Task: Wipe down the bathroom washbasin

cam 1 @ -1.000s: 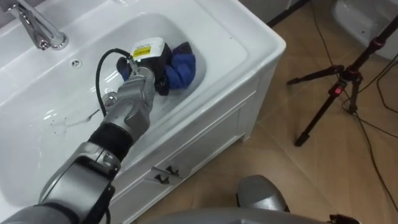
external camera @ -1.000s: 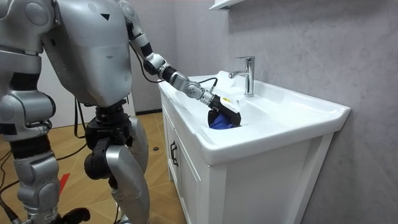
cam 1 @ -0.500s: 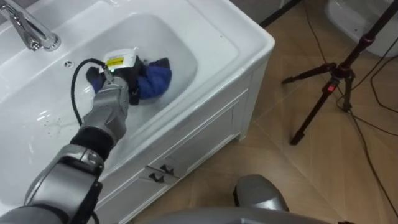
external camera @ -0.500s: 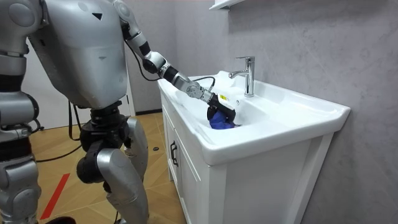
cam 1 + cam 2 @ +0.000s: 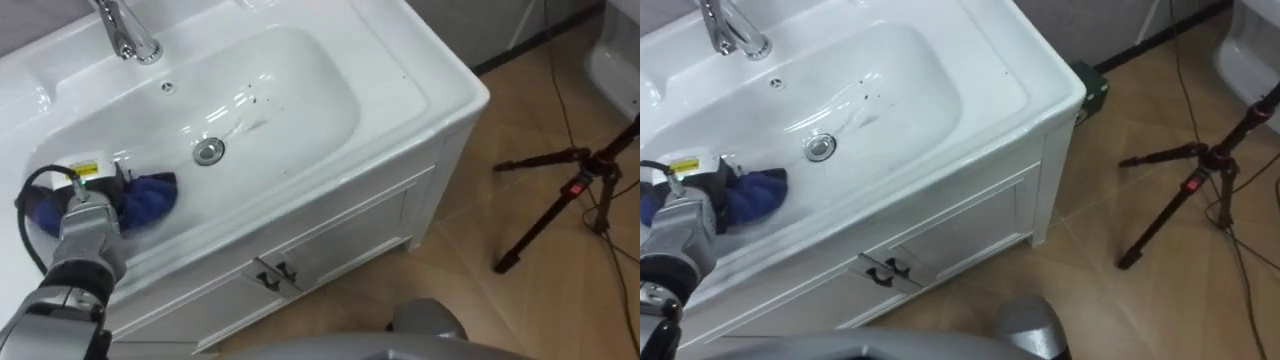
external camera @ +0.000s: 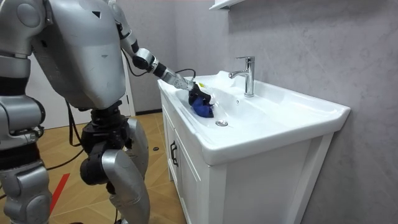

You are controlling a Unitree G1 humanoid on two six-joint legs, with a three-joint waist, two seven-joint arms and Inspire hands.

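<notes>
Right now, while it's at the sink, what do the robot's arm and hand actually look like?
The left arm is made of silver-grey shells with black bands at the joints, and the forearm is a rounded tube. The left hand is dark, with a small white and yellow tag on its back. A thin black cable loops out from the wrist.

Left arm comes in from lower left, stretched forward, forearm and wrist in one line. Left robot hand [image 5: 100, 188] palm-down, back of hand facing up, dark fingers curled into the blue cloth [image 5: 150, 197]. Room view: robot stands upright, left arm extended out and sloping down from the shoulder. Right arm hangs at the side.
</notes>
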